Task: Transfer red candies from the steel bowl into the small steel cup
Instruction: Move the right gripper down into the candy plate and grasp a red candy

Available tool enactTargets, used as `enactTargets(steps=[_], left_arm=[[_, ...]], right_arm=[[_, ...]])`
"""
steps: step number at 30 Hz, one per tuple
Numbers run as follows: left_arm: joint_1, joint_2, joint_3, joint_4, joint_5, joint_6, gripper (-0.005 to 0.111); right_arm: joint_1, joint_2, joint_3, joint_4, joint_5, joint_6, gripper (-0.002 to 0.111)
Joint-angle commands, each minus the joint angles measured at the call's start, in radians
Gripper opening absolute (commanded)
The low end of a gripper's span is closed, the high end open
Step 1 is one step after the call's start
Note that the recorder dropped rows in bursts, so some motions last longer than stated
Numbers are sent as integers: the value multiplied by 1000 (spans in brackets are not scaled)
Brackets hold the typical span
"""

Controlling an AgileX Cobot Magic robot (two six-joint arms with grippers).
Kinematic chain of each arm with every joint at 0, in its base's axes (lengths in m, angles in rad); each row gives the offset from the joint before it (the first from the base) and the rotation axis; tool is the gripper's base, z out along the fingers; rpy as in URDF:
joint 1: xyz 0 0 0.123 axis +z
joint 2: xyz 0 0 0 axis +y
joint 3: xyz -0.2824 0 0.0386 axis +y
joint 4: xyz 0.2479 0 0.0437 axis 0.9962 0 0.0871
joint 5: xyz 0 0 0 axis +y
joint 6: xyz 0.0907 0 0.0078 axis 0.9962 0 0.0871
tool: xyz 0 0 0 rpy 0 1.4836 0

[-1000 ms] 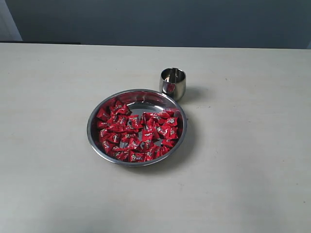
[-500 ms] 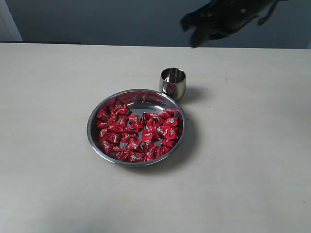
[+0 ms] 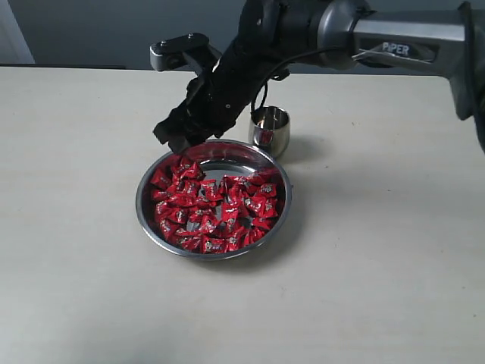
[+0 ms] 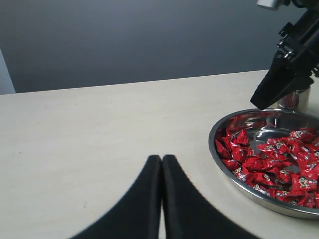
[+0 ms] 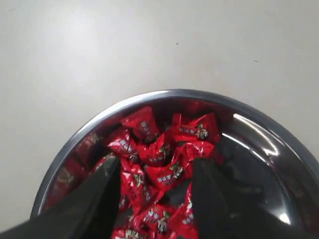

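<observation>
The steel bowl [image 3: 214, 255] sits mid-table, filled with many red candies [image 3: 216, 205]. Just behind its far right rim stands the small steel cup [image 3: 270, 130], with something red showing on its shiny steel. My right gripper [image 3: 178, 144] reaches across from the upper right and hangs over the bowl's far left part. In the right wrist view my right gripper [image 5: 157, 172] is open, its fingers [image 5: 107, 189] straddling red candies [image 5: 164, 167] inside the steel bowl [image 5: 149, 94]. My left gripper [image 4: 162, 159] is shut and empty, high over bare table beside the steel bowl [image 4: 219, 154].
The right arm's grey link [image 3: 394, 34] spans the upper right of the exterior view, passing above the cup. A pale tabletop [image 3: 379, 265] surrounds the bowl. A dark wall [image 3: 114, 30] runs along the table's far edge.
The right arm came in from the upper right and swept down and left, passing over the cup to the bowl's far left part. Bowl, cup and candies have not moved.
</observation>
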State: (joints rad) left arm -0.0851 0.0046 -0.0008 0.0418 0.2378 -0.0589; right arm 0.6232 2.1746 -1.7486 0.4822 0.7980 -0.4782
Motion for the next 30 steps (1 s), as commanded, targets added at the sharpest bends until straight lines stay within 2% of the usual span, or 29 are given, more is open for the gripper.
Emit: enactTargets(steps=[1, 6, 13, 22, 30], left_arm=[[-7, -5, 1, 1, -6, -2, 0], [-7, -5, 1, 1, -6, -2, 0], [-7, -5, 1, 1, -6, -2, 0], [-7, -5, 1, 1, -6, -2, 0], [-7, -5, 1, 1, -6, -2, 0]], right_arm=[[0, 60, -59, -6, 1, 34, 43], [0, 114, -74, -12, -16, 34, 43], [0, 150, -74, -128, -25, 120, 43], [5, 174, -74, -133, -127, 168, 43], [5, 189, -74, -129, -126, 169, 43]])
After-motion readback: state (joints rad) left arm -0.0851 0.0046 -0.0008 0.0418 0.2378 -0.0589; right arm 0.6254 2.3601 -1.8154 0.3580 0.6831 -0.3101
